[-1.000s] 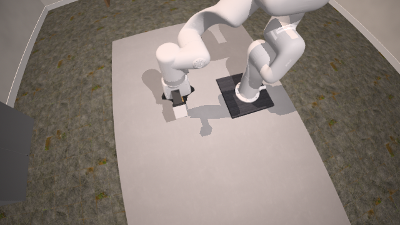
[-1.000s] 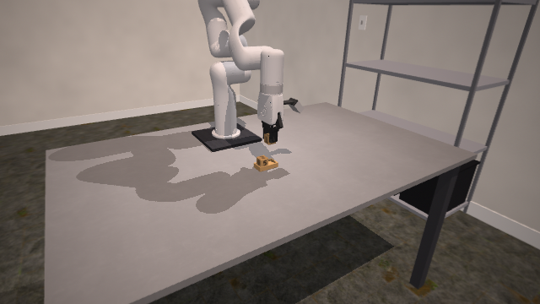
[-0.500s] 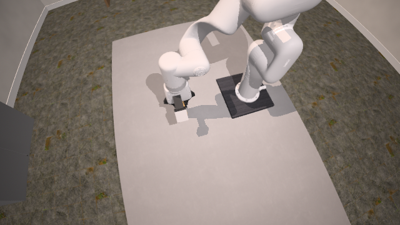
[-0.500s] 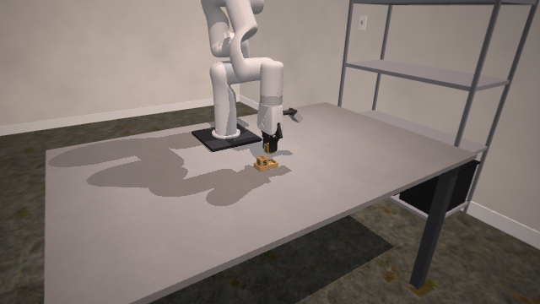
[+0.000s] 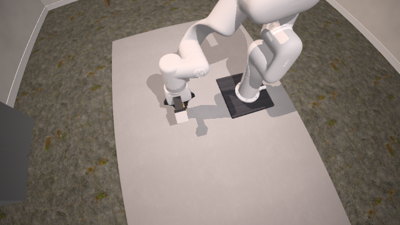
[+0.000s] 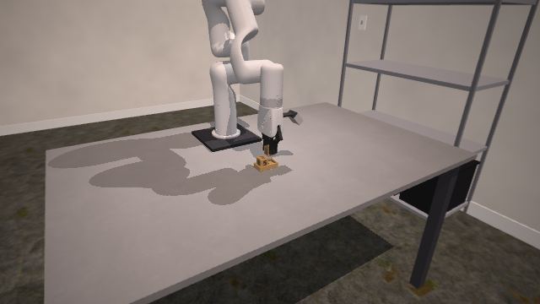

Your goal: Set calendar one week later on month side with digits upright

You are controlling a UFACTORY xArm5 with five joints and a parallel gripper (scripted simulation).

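The tool (image 6: 270, 149) is clamped on one wooden cube (image 6: 267, 149), held just above the tray (image 6: 266, 165), which rests flat on the bench (image 6: 337, 160) towards the far edge, near the arm's black base plate (image 6: 202, 139). The other cube (image 6: 262, 160) stands in the tray; its digit is too small to read surely. The main risk, as I judge it, is the held cube catching the tray's wall or the seated cube on the way down: it could then wedge tilted, or shove the light tray aside. A release before the cube sits flat could tip it onto a wrong face. Which face the held cube shows cannot be told. Room is ample: the tray lies well apart from every bench edge and corner, with only the base plate close by.
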